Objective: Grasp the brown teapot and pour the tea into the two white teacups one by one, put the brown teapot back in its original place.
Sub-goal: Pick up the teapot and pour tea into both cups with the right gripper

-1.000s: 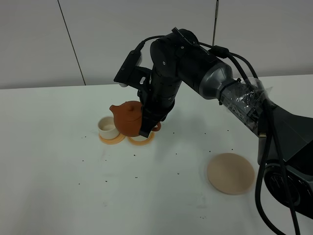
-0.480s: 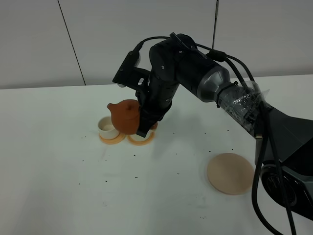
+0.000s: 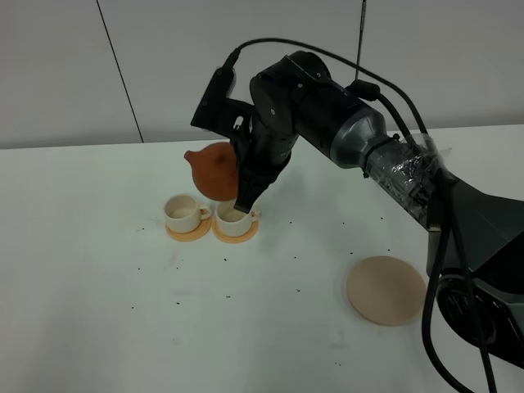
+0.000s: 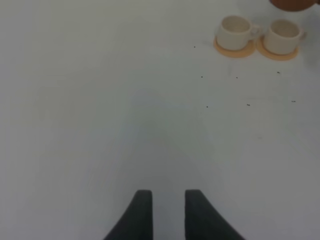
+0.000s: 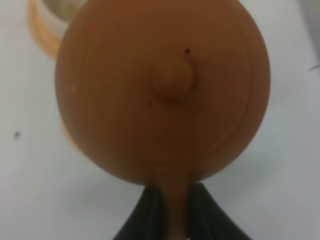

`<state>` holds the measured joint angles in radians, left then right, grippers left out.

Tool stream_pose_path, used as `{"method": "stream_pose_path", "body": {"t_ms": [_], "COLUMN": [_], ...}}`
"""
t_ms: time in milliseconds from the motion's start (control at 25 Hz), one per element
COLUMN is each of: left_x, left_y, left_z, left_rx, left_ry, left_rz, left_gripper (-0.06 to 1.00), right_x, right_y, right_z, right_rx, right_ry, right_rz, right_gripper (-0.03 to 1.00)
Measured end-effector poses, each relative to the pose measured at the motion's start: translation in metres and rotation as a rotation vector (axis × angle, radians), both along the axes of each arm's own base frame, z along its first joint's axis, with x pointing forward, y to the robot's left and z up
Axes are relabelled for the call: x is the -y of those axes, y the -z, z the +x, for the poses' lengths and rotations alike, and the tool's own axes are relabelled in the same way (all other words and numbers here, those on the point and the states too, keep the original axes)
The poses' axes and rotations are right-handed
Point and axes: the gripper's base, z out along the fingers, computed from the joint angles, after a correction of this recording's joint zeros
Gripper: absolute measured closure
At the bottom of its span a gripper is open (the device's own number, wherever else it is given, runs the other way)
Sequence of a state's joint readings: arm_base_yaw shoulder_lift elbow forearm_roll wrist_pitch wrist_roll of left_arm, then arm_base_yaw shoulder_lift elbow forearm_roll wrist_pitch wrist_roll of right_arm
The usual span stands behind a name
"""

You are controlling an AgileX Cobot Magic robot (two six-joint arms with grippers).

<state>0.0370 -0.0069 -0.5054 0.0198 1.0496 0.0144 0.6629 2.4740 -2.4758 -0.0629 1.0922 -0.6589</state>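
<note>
Here, my right end effector (image 5: pixel 170 202) is clenched on the loop handle of the round reddish-brown clay teapot (image 3: pixel 214 168), the two dark fingers (image 5: pixel 148 212) pressing the handle from either side. The teapot hangs in the air, clear of the white desk (image 3: pixel 98 311), tipped over with its short spout pointing toward my left side and its knobbed lid (image 5: pixel 172 77) facing my wrist camera. Just below it stand the two small cream-white teacups (image 3: pixel 182 211) (image 3: pixel 233 217), side by side, each on a small orange-tan round coaster (image 3: pixel 188 232); I cannot tell what is in them. The large pale beige round coaster disc (image 3: pixel 386 289) lies bare, well apart from the cups, near my right arm's base. Dark specks dot the desk. My left end effector (image 4: pixel 164 200) hovers over bare desk well apart from the cups, its fingers a little apart and holding nothing.
</note>
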Motion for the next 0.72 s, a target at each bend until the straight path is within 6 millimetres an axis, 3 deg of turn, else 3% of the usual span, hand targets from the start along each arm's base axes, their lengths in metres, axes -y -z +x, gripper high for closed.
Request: {"method": "stream_pose_path", "body": {"t_ms": [440,720], "left_x": [0.000,0.000], "left_y": [0.000,0.000], "left_z": [0.000,0.000], "left_rx": [0.000,0.000], "left_ry": [0.000,0.000], "left_rz": [0.000,0.000], "left_gripper": [0.71,0.71], "right_x": [-0.004,-0.010], "right_y": [-0.008,0.002], "right_z": [-0.004,-0.005], "right_rx": [0.079,0.079], "right_ry": [-0.097,-0.116], "right_rz": [-0.097,-0.118], "right_gripper": [0.87,0.87]}}
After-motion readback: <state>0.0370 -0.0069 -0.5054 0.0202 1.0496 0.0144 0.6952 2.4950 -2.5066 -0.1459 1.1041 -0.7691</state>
